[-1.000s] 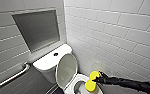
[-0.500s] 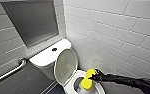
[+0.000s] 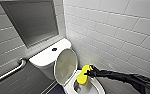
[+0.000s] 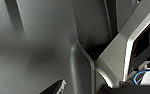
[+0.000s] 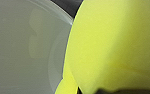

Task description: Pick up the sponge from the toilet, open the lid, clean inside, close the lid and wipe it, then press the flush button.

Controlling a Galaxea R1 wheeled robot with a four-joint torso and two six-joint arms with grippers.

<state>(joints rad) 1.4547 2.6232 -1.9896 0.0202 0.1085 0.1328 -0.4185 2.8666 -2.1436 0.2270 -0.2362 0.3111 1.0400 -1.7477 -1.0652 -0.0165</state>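
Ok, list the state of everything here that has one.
lid: raised, open.
toilet: uncovered.
sponge: held upright, low end over the toilet.
right gripper: shut on the sponge.

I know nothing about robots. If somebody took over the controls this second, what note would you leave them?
Right gripper: shut on the sponge, held over the open bowl; contact with the ceramic cannot be told.
Left gripper: open.
The lid stands raised against the tank of the toilet.
Done: sponge picked up, lid opened.
Left: clean inside the bowl, close the lid, wipe it, press the dark button on the tank top.
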